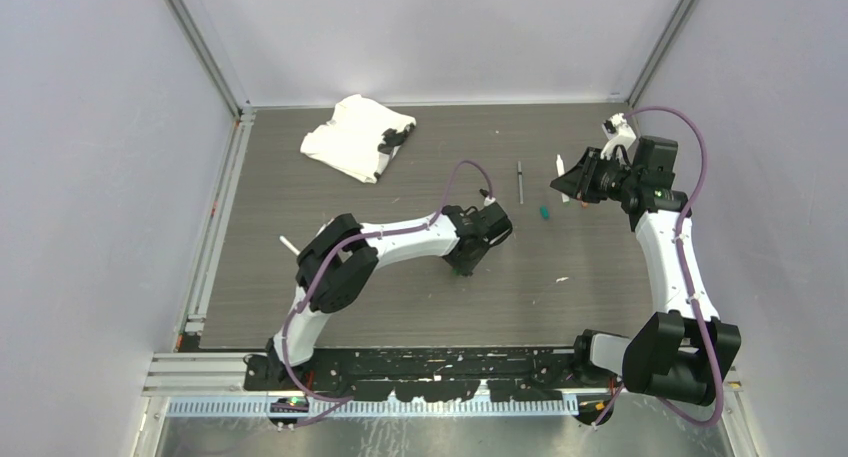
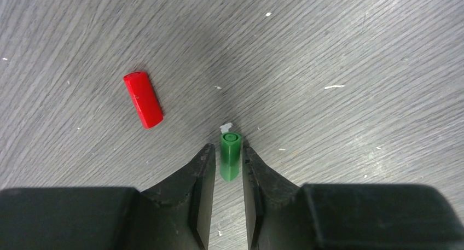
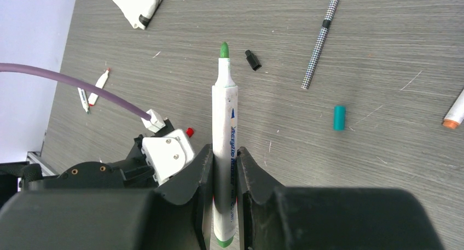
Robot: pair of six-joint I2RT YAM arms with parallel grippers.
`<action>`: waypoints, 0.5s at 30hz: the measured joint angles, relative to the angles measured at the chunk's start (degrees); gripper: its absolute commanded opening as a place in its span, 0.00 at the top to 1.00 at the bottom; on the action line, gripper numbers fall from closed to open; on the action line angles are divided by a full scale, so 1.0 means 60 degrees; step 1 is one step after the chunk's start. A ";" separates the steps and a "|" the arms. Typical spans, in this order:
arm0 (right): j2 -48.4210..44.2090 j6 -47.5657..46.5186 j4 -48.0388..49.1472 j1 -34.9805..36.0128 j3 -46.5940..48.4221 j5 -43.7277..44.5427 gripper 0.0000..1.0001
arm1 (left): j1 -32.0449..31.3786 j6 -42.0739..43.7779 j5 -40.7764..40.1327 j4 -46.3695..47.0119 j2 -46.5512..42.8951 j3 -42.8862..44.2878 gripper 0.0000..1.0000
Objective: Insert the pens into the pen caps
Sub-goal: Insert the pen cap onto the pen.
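- Presently, the counter (image 1: 400,297) carries the whole job: pens and caps lie scattered over its middle and right part, and a white cloth (image 1: 357,137) sits at the back, left of centre.
- Left arm (image 1: 400,239) reaches low over mid-counter. Right arm (image 1: 675,262) is raised at the far right, well apart from it.
- Right pincer (image 3: 224,150) is clamped tight on the green-tipped pen (image 3: 224,108), gripping the white barrel toward its rear. The pen's long axis runs straight out along the fingers, tip leading, aimed leftward over the counter.
- Left pincer (image 2: 227,147) stands parted only a little, straddling the green cap (image 2: 230,157). A sliver of counter shows on each side of the cap, so it is judged not clamped.
- Green cap appears to rest on the counter right between the fingertips. Its long axis is in line with the fingers and its ringed end faces away from the palm. Whether that end is the mouth cannot be told.
- Finding: the matching pair is split between the arms. The left arm is by far the nearer to the cap, so the pen would have to come in from the right, tip first, along the cap's axis.
- Red cap (image 2: 143,99) lies near, off to one side of the left pincer. Teal cap (image 3: 340,117) and black cap (image 3: 252,59) lie loose beyond the right pincer.
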 measured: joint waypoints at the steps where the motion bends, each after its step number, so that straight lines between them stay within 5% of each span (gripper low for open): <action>1: 0.0000 0.0000 0.0000 0.0000 0.0000 -0.0011 0.99 | 0.0033 0.0025 0.0080 -0.0106 0.0062 0.0106 0.74; 10: 0.0000 0.0004 0.0058 0.0000 -0.0007 -0.0073 0.99 | 0.0178 0.0477 0.0663 -0.1370 0.0841 0.1402 0.77; 15: 0.0000 0.0004 0.0058 0.0000 -0.0007 -0.0095 0.99 | 0.0244 0.0579 0.0827 -0.1596 0.0984 0.1632 0.95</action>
